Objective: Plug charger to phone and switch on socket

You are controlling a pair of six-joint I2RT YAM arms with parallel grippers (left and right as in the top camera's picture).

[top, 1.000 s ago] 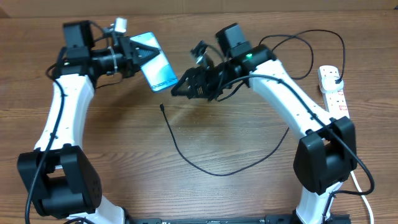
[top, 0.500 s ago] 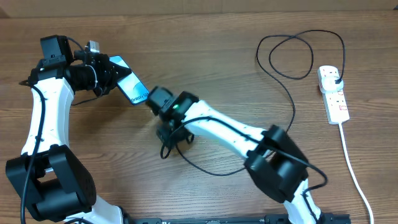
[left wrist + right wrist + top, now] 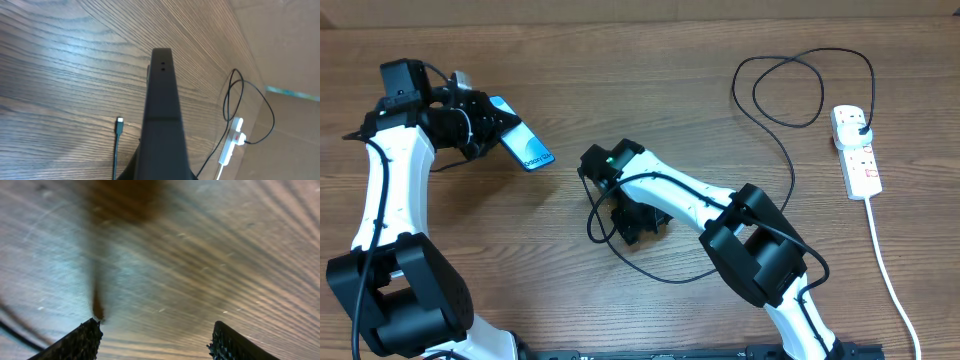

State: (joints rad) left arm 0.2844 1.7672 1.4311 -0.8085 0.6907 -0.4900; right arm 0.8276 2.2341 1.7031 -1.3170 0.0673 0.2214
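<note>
Charger cable (image 3: 665, 281) lay on the counter (image 3: 620, 80), seemingly limp and light, best pinched behind its stiff connector tip (image 3: 119, 125); right pincer (image 3: 157, 342) hovered spread beside it, left pincer (image 3: 492, 132) clamped the raised phone (image 3: 523, 150).

A brown wood-grain counter (image 3: 650, 310) fills the overhead view. Along its far edge stands a plain tan cardboard wall (image 3: 620, 8), also visible from the left wrist (image 3: 290, 45).
</note>
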